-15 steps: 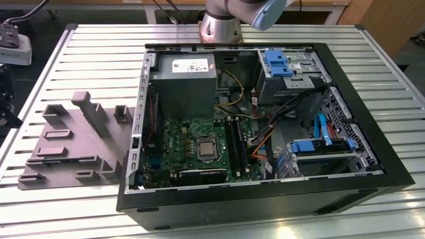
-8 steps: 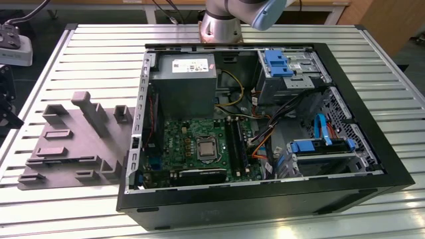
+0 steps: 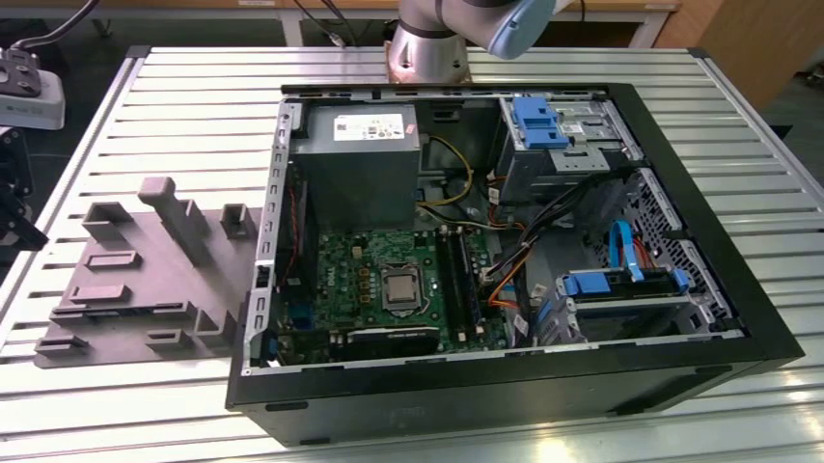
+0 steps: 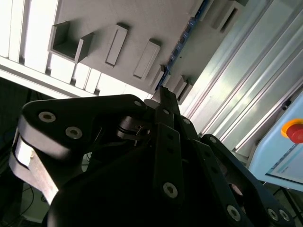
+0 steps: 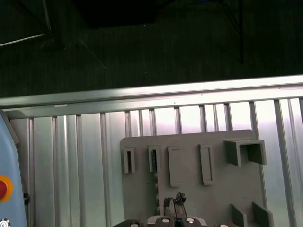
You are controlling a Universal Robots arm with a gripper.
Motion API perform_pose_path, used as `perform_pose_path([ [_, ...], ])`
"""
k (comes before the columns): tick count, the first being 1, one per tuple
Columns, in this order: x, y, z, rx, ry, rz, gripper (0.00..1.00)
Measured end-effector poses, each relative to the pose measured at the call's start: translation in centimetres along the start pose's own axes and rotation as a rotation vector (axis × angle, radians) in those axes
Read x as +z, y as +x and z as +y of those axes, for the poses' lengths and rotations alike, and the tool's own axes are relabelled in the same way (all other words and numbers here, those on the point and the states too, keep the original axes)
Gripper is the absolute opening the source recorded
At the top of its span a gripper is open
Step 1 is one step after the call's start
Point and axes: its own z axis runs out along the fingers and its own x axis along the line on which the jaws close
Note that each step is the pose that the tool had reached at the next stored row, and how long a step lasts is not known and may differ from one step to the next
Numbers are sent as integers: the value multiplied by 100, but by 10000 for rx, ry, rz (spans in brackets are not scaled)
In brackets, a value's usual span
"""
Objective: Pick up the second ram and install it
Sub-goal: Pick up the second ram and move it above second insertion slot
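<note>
The second ram (image 5: pixel 154 176) is a thin dark strip standing on edge in the grey moulded tray (image 5: pixel 218 189); in the second wrist view the ram (image 4: pixel 179 45) runs along the tray (image 4: pixel 94 19). My gripper (image 5: pixel 174 202) hangs above the tray, a little to one side of the ram's near end and not touching it. Its black fingers (image 4: pixel 163 97) meet at the tips with nothing between them. In the exterior view the tray (image 3: pixel 142 289) lies on the exterior view's left of the open computer case (image 3: pixel 515 386), whose green board (image 3: pixel 354 280) carries long black slots (image 3: pixel 457 282).
The slatted metal table (image 3: pixel 193 106) carries both tray and case. The arm's base (image 3: pixel 425 48) stands behind the case. A pale blue box with a red button (image 4: pixel 293 130) sits beside the table. Past the table's edge is dark floor (image 5: pixel 142 47).
</note>
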Motion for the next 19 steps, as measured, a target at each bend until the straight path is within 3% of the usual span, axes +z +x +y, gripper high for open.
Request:
perform_pose_path([
  [19, 67, 1, -2, -119, 30, 0, 11],
])
